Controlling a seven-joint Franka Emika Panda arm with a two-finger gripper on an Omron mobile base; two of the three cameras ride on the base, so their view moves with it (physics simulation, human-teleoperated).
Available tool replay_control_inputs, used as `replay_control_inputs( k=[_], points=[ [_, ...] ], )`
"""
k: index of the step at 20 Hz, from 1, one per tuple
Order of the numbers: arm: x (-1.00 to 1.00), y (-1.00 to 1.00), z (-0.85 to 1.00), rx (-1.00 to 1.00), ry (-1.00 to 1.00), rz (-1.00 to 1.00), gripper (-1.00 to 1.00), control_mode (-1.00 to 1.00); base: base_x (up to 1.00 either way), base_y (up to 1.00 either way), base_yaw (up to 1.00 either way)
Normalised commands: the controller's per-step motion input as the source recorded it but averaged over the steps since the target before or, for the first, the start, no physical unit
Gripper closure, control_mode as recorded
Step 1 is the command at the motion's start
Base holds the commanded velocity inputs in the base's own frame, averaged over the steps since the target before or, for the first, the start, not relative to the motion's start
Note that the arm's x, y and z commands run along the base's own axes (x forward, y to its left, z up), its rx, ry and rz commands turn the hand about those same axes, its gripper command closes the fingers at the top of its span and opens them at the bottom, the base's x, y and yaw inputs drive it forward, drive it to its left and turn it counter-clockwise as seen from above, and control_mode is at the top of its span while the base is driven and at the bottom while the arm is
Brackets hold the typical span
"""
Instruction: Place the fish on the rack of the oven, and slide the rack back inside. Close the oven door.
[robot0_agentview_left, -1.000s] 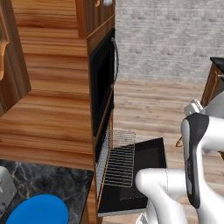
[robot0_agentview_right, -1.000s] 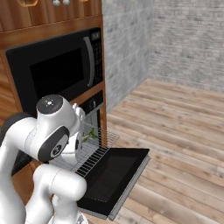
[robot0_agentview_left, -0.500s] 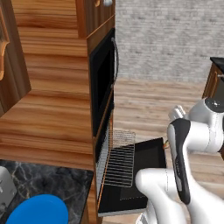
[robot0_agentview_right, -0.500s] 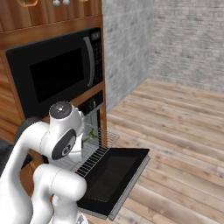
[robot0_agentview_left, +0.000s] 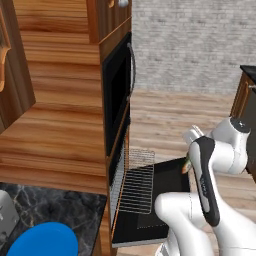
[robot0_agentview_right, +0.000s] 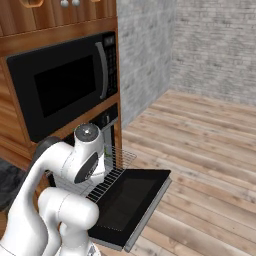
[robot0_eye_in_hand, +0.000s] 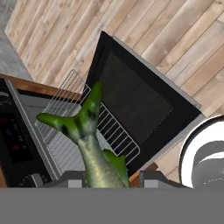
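Note:
The greenish-tan fish (robot0_eye_in_hand: 89, 140) hangs tail-away between my fingers, with my gripper (robot0_eye_in_hand: 111, 178) shut on it above the pulled-out rack (robot0_eye_in_hand: 111, 127). The wire rack (robot0_agentview_left: 137, 182) sticks out of the black oven (robot0_agentview_left: 120, 150) over the dropped-open oven door (robot0_agentview_left: 167, 175). My gripper (robot0_agentview_left: 188, 159) hovers above the door's far side, a sliver of the fish (robot0_agentview_left: 185, 165) showing under it. From the right, the rack (robot0_agentview_right: 117, 165) and door (robot0_agentview_right: 130, 200) lie just past my arm, which hides most of the hand.
The black microwave (robot0_agentview_right: 65, 82) with a curved handle sits above the oven. A blue plate (robot0_agentview_left: 42, 242) rests on the dark marble counter (robot0_agentview_left: 55, 210) at lower left. Wooden floor (robot0_agentview_right: 210, 150) stretches out to the right of the door.
My arm has swung lower and closer to the oven, carrying the fish over the open door. The rack and door have not moved.

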Motion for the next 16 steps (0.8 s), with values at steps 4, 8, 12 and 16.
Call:
replay_control_inputs(
  k=[4,8,12,16],
  points=[
    [0.27,0.11,-0.19,0.00,0.00,0.00,1.00,-1.00,0.00,0.00,0.00],
    [0.23,0.02,-0.22,0.00,0.00,0.00,1.00,-1.00,0.00,0.00,0.00],
    [0.28,0.00,-0.33,0.01,-0.01,0.01,1.00,-1.00,0.00,0.00,0.00],
    [0.40,0.07,-0.41,0.02,0.00,0.07,1.00,-1.00,0.00,0.00,0.00]
  ],
)
